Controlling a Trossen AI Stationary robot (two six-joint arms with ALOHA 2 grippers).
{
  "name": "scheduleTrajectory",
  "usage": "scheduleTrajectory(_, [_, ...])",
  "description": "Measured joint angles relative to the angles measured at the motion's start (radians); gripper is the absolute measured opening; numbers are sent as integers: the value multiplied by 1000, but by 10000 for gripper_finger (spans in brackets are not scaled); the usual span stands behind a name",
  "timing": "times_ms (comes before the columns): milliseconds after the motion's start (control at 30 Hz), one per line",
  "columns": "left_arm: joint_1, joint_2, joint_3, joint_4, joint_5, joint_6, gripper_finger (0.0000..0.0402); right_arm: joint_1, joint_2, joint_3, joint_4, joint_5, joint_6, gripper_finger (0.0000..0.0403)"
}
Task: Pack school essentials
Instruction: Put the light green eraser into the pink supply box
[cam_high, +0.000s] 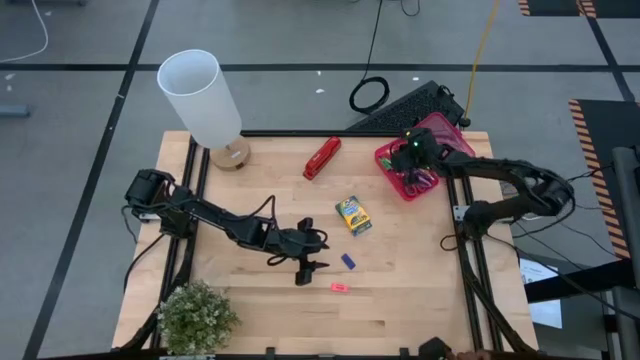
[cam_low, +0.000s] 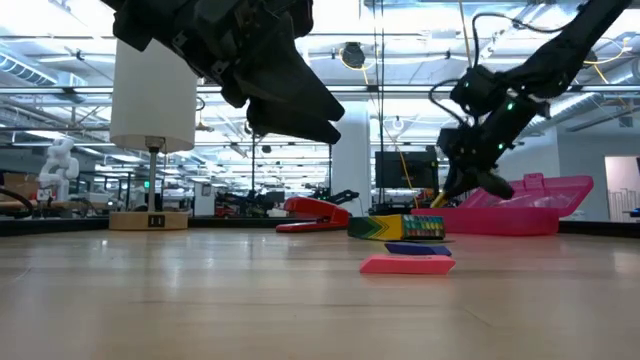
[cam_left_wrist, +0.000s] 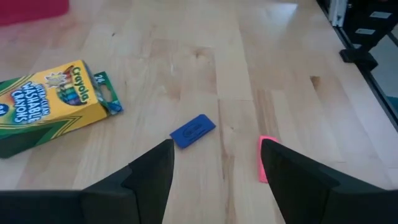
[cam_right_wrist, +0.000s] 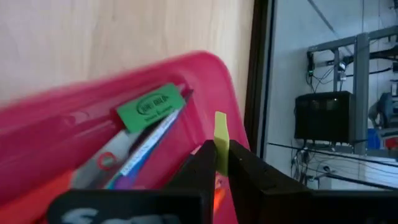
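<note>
A green-yellow crayon box (cam_high: 353, 215) lies flat near the table's middle. A blue eraser (cam_high: 348, 261) and a pink eraser (cam_high: 340, 288) lie nearer the front. My left gripper (cam_high: 310, 265) hovers open just left of the blue eraser (cam_left_wrist: 193, 130), touching nothing. My right gripper (cam_high: 415, 150) is over the pink box (cam_high: 400, 185) at the far right, shut on a small yellow-green eraser (cam_right_wrist: 221, 130). In the pink box (cam_right_wrist: 74, 112) lie a green eraser (cam_right_wrist: 149, 106), scissors and pens. My right gripper pinches the yellow-green eraser between its two fingertips, by the end nearest them (cam_right_wrist: 221, 149). The rest of the eraser sticks out past the tips. The fingers point down over the pink box, and the eraser is lifted clear of it.
A red stapler (cam_high: 322, 157) lies at the far middle. A white-shaded lamp (cam_high: 205, 100) stands at the far left corner. A potted plant (cam_high: 195, 318) stands at the near left corner. Bare wood lies between the crayon box and the pink box.
</note>
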Motion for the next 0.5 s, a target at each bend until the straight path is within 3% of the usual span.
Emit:
scheduleTrajectory(233, [-8, 0, 0, 3, 11, -8, 241, -17, 84, 1, 56, -21, -34, 70])
scheduleTrajectory(500, [-8, 0, 0, 3, 11, -10, 241, -3, -19, 2, 2, -22, 50, 144])
